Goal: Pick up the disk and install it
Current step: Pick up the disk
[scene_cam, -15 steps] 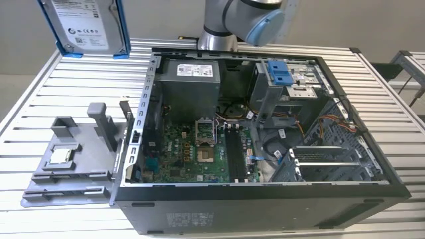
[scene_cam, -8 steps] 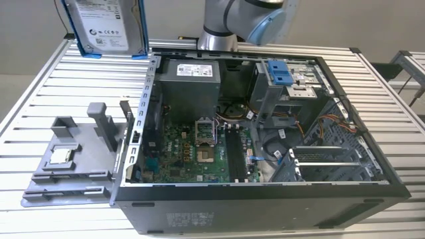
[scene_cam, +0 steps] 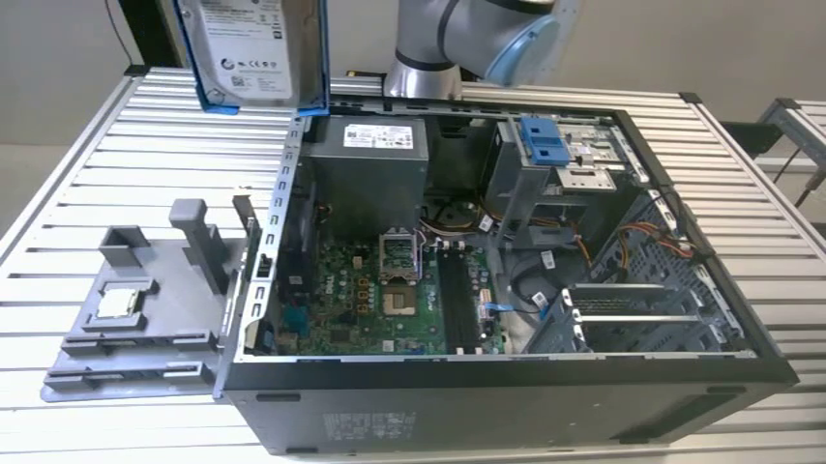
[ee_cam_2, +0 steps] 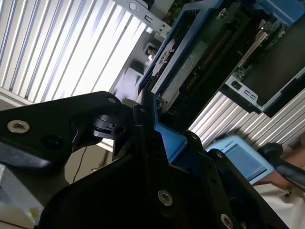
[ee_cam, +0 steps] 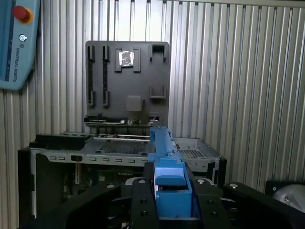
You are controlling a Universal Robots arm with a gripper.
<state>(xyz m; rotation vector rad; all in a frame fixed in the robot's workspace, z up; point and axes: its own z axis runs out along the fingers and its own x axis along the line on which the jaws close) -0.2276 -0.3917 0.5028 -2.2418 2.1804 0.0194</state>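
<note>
The gripper (ee_cam: 171, 198) is clamped on the disk (ee_cam: 161, 148), with black fingers (ee_cam: 143, 202) either side of its blue bracket. In the exterior view the disk (scene_cam: 248, 48) hangs upright over the table (scene_cam: 91, 164) — to the exterior view's left of the open case (scene_cam: 516, 411) — with a grey tray (scene_cam: 142, 329) nearer the camera.

Slatted metal table (scene_cam: 116, 145), open computer case (scene_cam: 516, 406) lying on its side on the slats, grey parts holder (scene_cam: 168, 319) just beside it
</note>
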